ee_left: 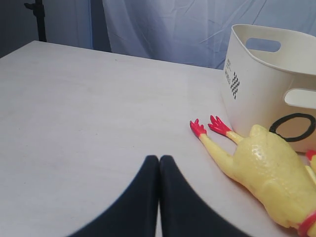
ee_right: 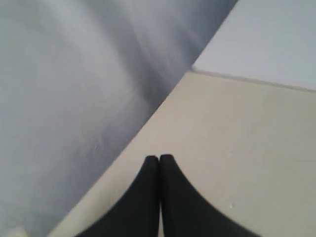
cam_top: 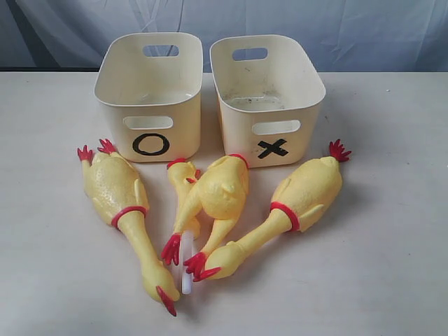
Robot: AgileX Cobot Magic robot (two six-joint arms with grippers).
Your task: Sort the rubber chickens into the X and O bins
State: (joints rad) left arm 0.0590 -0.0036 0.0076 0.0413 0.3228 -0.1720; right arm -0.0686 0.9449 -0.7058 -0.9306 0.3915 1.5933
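Observation:
Three yellow rubber chickens lie on the table in front of two cream bins. The left chicken [cam_top: 119,192] lies with its feet toward the O bin [cam_top: 150,94]. The middle chicken [cam_top: 220,189] lies below the gap between the bins. The right chicken [cam_top: 304,192] lies by the X bin [cam_top: 269,94]. Both bins look empty. In the left wrist view my left gripper [ee_left: 159,159] is shut and holds nothing, hovering beside the left chicken [ee_left: 269,170] and the O bin [ee_left: 266,86]. My right gripper [ee_right: 159,158] is shut over bare table. Neither gripper shows in the exterior view.
A small white stick [cam_top: 187,262] lies between the chickens' necks near the front. A pale curtain [cam_top: 315,28] hangs behind the table. In the right wrist view the table edge [ee_right: 148,123] runs close by the gripper.

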